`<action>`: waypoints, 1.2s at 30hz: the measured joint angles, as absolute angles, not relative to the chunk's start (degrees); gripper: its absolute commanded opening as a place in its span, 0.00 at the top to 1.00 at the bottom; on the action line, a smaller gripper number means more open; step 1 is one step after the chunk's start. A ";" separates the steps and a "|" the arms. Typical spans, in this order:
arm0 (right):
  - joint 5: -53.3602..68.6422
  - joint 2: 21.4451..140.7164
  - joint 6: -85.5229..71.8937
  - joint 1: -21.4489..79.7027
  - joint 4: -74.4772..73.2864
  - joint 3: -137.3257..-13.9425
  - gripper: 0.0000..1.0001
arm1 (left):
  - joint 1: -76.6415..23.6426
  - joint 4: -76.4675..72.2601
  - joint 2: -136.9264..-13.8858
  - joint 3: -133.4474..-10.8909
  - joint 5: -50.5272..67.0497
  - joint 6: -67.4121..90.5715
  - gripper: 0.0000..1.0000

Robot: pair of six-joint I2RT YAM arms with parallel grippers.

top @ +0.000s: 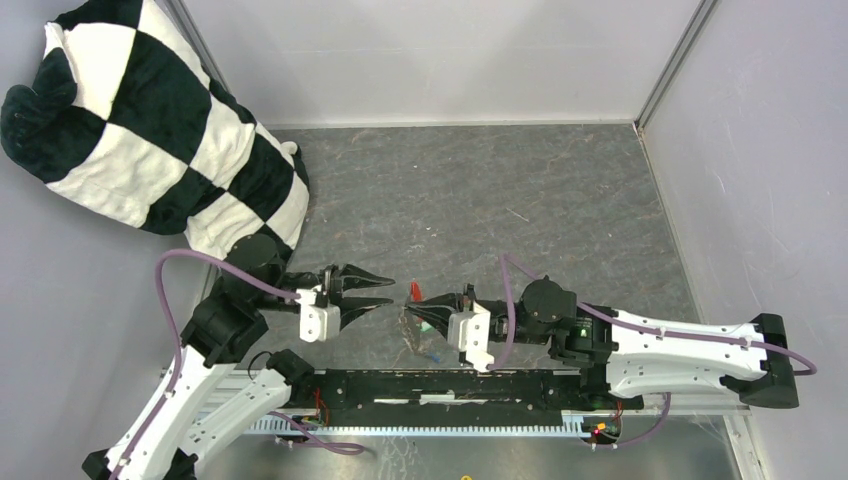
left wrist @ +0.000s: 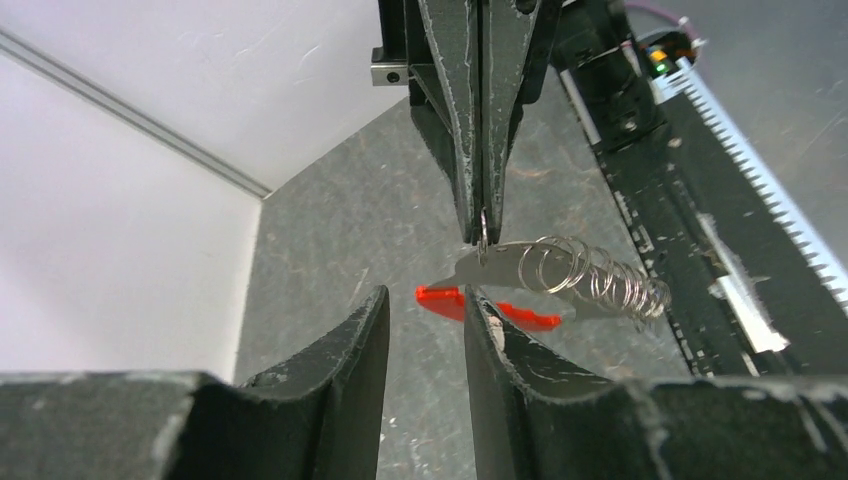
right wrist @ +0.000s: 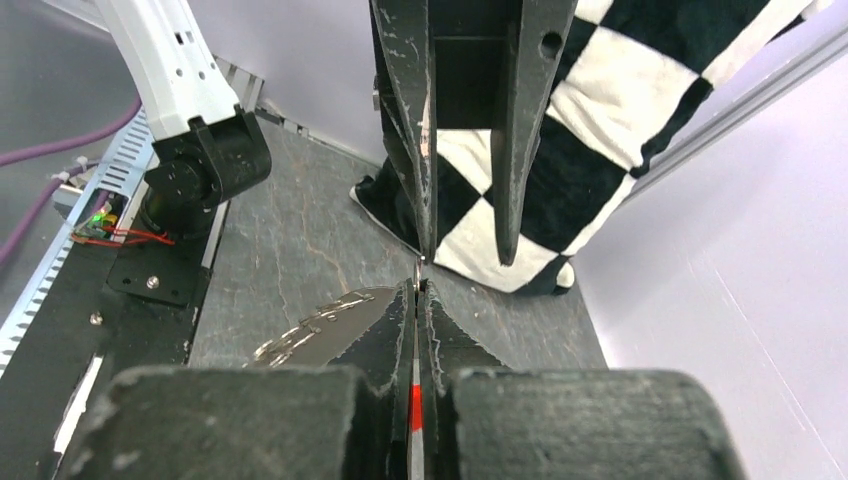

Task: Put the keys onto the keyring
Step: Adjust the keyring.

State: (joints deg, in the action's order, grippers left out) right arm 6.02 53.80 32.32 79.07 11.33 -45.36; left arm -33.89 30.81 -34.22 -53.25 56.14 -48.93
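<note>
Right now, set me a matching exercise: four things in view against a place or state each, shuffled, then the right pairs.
Things:
1 left tool
2 right tool
3 keyring
4 checkered cloth

Places or states:
A far left corner
B fingers shut
C fingers apart
D between the two tools' tips

Pairs: 1-C, 2-B, 3-D, 4-A

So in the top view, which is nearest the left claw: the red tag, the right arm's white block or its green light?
1. Red tag, just right of the left claw.
2. White block, farther right and a bit lower in the view.
3. Green light, farthest right.
</note>
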 measured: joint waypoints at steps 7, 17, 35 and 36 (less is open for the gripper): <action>7.92 53.78 32.91 79.07 16.60 -43.92 0.99 | -33.89 32.45 -36.03 -53.34 59.96 -46.30 0.66; 9.04 54.06 33.08 79.07 20.12 -43.24 0.99 | -33.89 34.94 -36.60 -53.65 61.69 -46.28 0.68; 9.45 55.40 33.01 79.07 21.34 -43.24 0.99 | -33.89 29.87 -36.64 -53.69 63.75 -41.30 0.87; 9.45 55.40 32.95 79.07 21.39 -43.24 0.99 | -33.89 29.67 -36.64 -53.69 63.75 -41.17 0.90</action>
